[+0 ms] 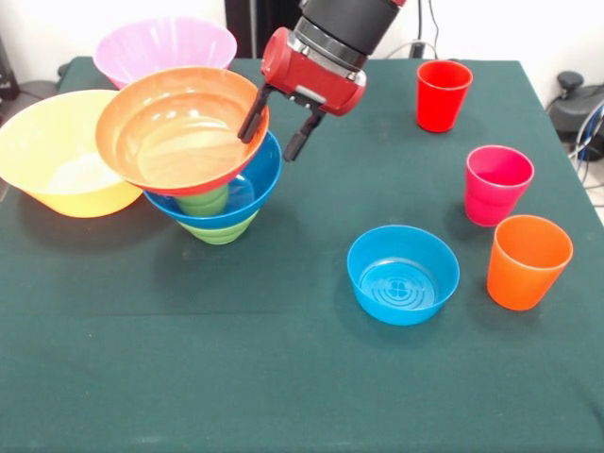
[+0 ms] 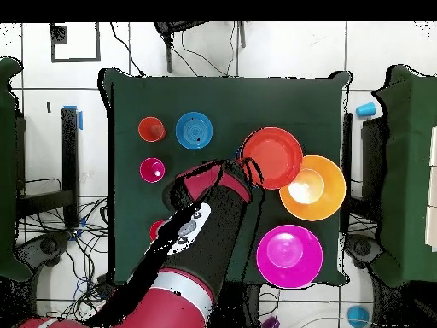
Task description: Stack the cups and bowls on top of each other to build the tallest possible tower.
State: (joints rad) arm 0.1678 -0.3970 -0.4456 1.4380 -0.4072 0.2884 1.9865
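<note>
Open gripper straddles the rim of the orange-red bowl (image 1: 175, 132). Bowl sits tilted atop the tower (image 1: 219, 198), left of the small blue bowl (image 1: 403, 274).

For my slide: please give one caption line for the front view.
Open gripper fingers straddle the shallow orange-red plastic bowl's rim, tilted atop the wide blue bowl.

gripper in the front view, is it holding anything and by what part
The gripper holds nothing; it is open astride the shallow orange-red bowl's rim, on the side nearest the arm: one of the fingers is inside the bowl, the other outside.
</note>
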